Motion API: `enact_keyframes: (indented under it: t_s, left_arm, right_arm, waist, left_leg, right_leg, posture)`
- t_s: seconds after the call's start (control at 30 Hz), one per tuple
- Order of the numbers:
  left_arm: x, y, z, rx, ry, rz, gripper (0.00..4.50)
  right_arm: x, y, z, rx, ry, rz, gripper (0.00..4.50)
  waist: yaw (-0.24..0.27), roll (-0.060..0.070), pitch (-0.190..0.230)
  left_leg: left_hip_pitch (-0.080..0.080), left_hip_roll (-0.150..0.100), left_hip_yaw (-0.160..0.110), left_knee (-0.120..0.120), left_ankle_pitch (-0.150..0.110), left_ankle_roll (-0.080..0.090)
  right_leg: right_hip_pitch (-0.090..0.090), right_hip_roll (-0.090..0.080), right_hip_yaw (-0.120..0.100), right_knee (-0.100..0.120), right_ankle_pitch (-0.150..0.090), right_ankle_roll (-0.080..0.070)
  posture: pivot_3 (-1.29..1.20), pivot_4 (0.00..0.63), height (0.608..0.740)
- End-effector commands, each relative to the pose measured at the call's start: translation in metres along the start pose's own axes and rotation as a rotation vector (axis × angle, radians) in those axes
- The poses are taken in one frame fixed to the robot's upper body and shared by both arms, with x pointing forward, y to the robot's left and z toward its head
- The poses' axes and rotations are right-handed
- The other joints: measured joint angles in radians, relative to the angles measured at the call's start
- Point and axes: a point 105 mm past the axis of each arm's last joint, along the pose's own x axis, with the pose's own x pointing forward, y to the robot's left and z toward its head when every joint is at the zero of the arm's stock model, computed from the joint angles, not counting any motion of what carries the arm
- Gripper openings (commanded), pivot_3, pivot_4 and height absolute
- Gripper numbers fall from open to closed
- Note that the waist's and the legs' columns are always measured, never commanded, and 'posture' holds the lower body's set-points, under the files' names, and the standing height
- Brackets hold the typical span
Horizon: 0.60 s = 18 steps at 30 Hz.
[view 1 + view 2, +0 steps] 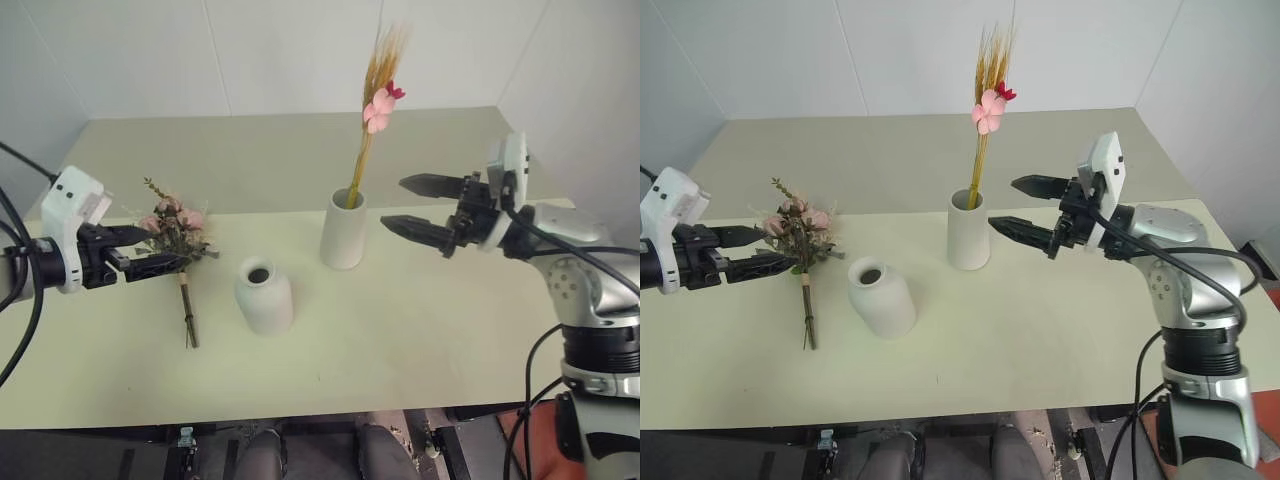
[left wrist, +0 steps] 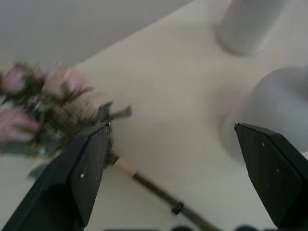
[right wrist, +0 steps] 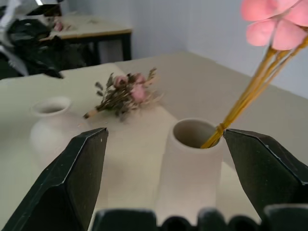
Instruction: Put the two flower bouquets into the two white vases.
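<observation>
Wheat bunch (image 1: 372, 110) in tall vase (image 1: 343, 232); pink bouquet (image 1: 176, 235) lies on table (image 1: 420, 330).
Short vase (image 1: 265, 295) btwn them. Your R gripper (image 1: 425, 206) open beside tall vase, holding nothing. L gripper (image 1: 138, 248) open at bouquet, not gripping.

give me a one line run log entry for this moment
wheat bunch: in tall vase | right gripper: open beside it | pink bouquet: on table | left gripper: open at bouquet | short vase: empty

The pale table (image 1: 420, 340) held a tall vase (image 1: 343, 230), a short vase (image 1: 265, 295) and a pink bouquet (image 1: 178, 235) lying flat.
</observation>
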Motion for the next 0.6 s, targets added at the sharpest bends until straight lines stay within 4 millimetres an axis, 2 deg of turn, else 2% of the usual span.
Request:
enact_keyframes:
  t_s: [0.03, 0.17, 0.4, 0.5, 0.6]
  left_arm:
    - [0.002, 0.014, -0.009, -0.105, 0.112, 0.128, 4.50]
    - [0.020, 0.020, -0.020, -0.224, 0.208, 0.210, 4.50]
    - [0.053, 0.030, -0.043, -0.321, 0.321, 0.370, 4.50]
    - [0.069, 0.028, -0.053, -0.332, 0.359, 0.416, 4.50]
    - [0.085, 0.017, -0.054, -0.374, 0.348, 0.375, 4.50]
  right_arm:
    - [-0.003, 0.009, 0.016, -0.058, -0.014, 0.135, 4.47]
    - [-0.004, 0.011, 0.022, -0.075, -0.018, 0.211, 4.47]
    - [0.001, 0.012, 0.026, -0.101, -0.029, 0.245, 4.47]
    - [0.004, 0.012, 0.030, -0.112, -0.042, 0.248, 4.47]
    - [0.005, 0.014, 0.034, -0.118, -0.052, 0.266, 4.47]
  waist:
    - [0.000, 0.000, 0.000]
    - [0.003, 0.000, 0.000]
    - [0.005, -0.001, 0.000]
    - [0.010, -0.001, 0.000]
    - [0.019, -0.002, 0.000]
  left_leg:
    - [0.000, 0.000, 0.000, 0.000, 0.000, 0.000]
    - [0.000, 0.000, 0.000, 0.001, 0.000, 0.000]
    - [-0.002, -0.001, 0.000, 0.001, 0.000, 0.000]
    - [-0.002, -0.001, 0.000, 0.002, 0.000, 0.000]
    - [-0.003, -0.002, -0.001, 0.003, 0.000, 0.000]
  right_leg:
    - [0.000, 0.000, 0.000, 0.000, 0.000, 0.000]
    - [0.000, 0.000, 0.000, 0.000, 0.000, 0.000]
    - [-0.002, -0.001, 0.000, 0.001, 0.000, 0.000]
    - [-0.002, -0.001, 0.000, 0.001, 0.000, 0.000]
    - [-0.002, -0.002, 0.000, 0.001, 0.000, 0.000]
  posture:
    - [0.00, 0.150, 0.740]
    - [0.00, 0.150, 0.740]
    - [0.00, 0.150, 0.740]
    - [0.00, 0.150, 0.740]
    - [0.00, 0.150, 0.740]
